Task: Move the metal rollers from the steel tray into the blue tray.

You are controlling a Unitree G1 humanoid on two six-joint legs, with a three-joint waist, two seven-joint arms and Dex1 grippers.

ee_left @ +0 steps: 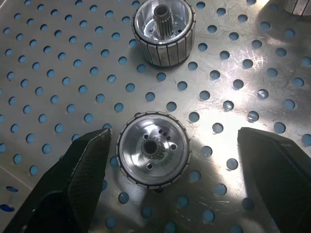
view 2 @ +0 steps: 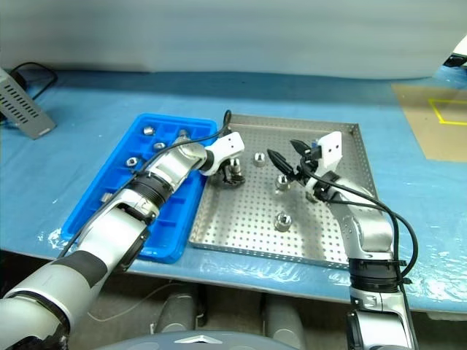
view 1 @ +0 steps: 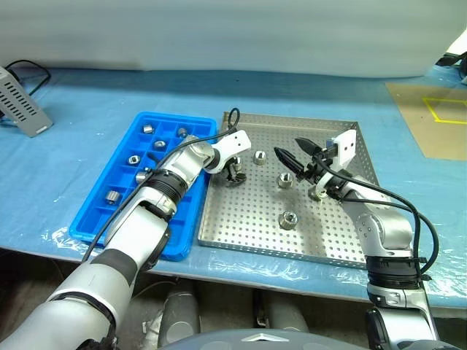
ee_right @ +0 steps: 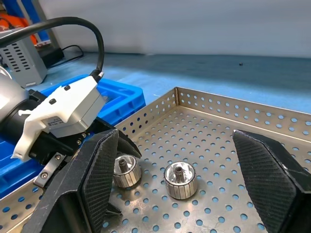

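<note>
Left gripper (ee_left: 172, 160), fingers spread wide, straddles a metal roller (ee_left: 153, 156) on the steel tray (view 1: 241, 233); centring before closing looks wise. At two o'clock the right gripper (view 1: 293, 155) hovers open, the blue tray (view 1: 98, 226) at nine.

Both arms: silver-grey segments, black joint bands, white wrist housings, 2 black fingers each, black cables.

Blue sheet (view 1: 87, 153) over table; pale wall (view 1: 233, 29) behind; grey vented box (view 1: 22, 109).
</note>
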